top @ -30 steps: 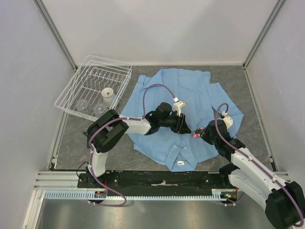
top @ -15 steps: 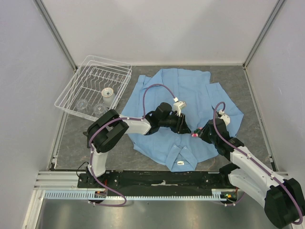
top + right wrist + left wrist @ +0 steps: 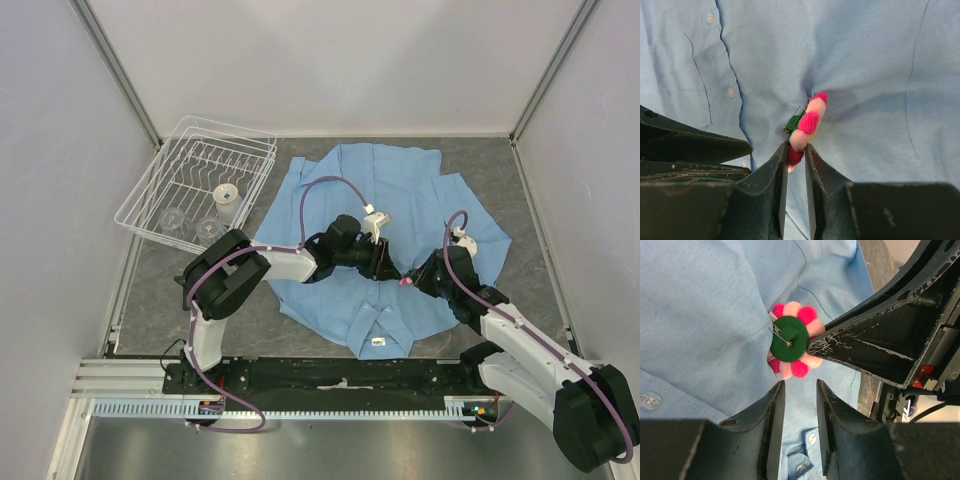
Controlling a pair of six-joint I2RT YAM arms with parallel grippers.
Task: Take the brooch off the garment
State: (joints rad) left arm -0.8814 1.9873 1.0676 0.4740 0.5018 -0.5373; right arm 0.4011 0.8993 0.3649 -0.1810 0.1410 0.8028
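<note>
**Brooch** (image 3: 805,127): fastened to the front of the shirt (image 3: 880,75), between the two arms. It stands on edge, with the cloth puckered toward it. The metal pin (image 3: 782,335) on the green backing (image 3: 789,339) passes into the fabric. Whether its clasp is undone cannot be told.

**Right pincer** (image 3: 795,150): clenched on the brooch, gripping only the lowest soft petals (image 3: 793,156) and not the backing.

**Left pincer** (image 3: 798,386): released, jaws parted just beside the brooch and low over the cloth, with nothing seen between them.

**Risks, as judged:**
- A pull with the pin engaged would drag the shirt up off the tabletop (image 3: 480,160), or snag and tear the weave.
- The shallow grip on fluffy petals may slip, or may strip a petal off.
- With no cloth pinned down by the left pincer, nothing would resist the lift.
- The two pincers work close together and could collide.
</note>
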